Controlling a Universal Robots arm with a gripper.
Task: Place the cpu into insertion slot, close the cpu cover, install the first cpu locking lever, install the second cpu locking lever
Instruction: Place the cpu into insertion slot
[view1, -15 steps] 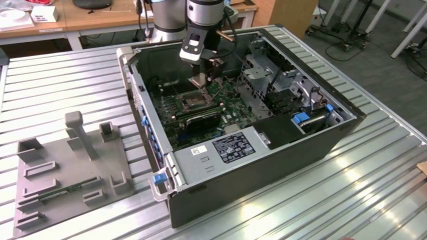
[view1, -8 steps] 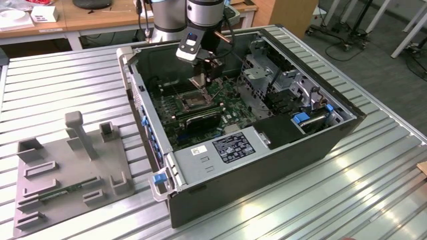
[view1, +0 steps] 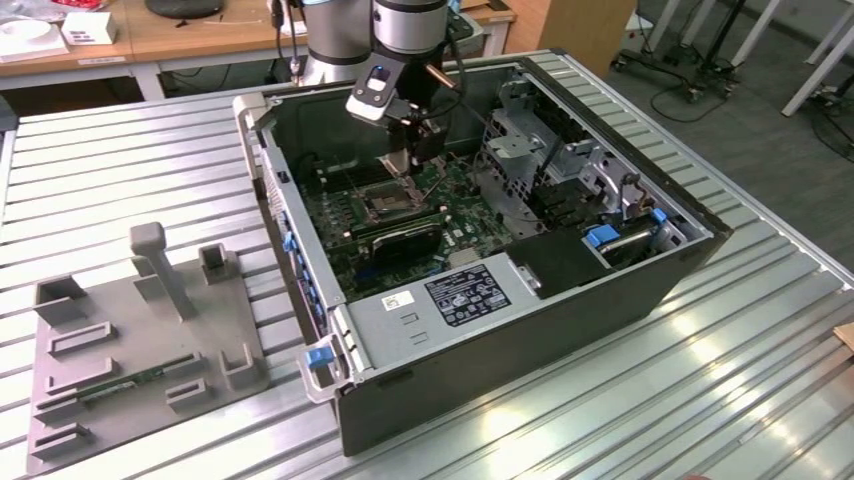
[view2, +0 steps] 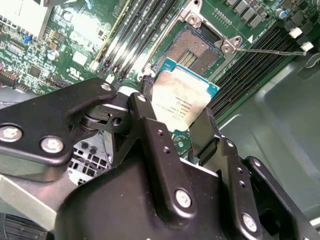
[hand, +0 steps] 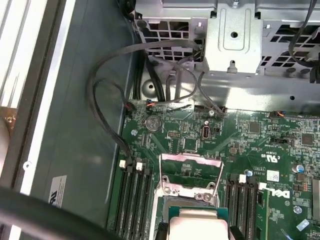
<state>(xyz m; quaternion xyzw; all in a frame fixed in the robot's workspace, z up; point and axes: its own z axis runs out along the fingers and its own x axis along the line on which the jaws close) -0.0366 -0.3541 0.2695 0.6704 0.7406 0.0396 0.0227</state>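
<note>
My gripper (view1: 404, 165) reaches down into the open computer case (view1: 561, 330) and hangs just above the motherboard. In the second wrist view the gripper (view2: 175, 118) is shut on the cpu (view2: 183, 97), a silvery square chip with a blue-green rim, gripped at two opposite edges and tilted. The insertion slot (view2: 193, 49) lies open and dark just beyond the chip, which is apart from it. In the first wrist view the cpu (hand: 198, 224) sits over the near side of the socket, and the cpu cover (hand: 190, 158) stands raised behind it. The insertion slot (view1: 387, 207) lies under the gripper.
A thin locking lever (view2: 270, 50) sticks out beside the socket. Long black memory slots (view2: 135, 40) flank it on both sides. Black cables (hand: 107, 115) loop near the case wall and a metal drive cage (view1: 534, 150) stands close by. A grey fixture plate (view1: 134, 340) lies at the exterior view's left.
</note>
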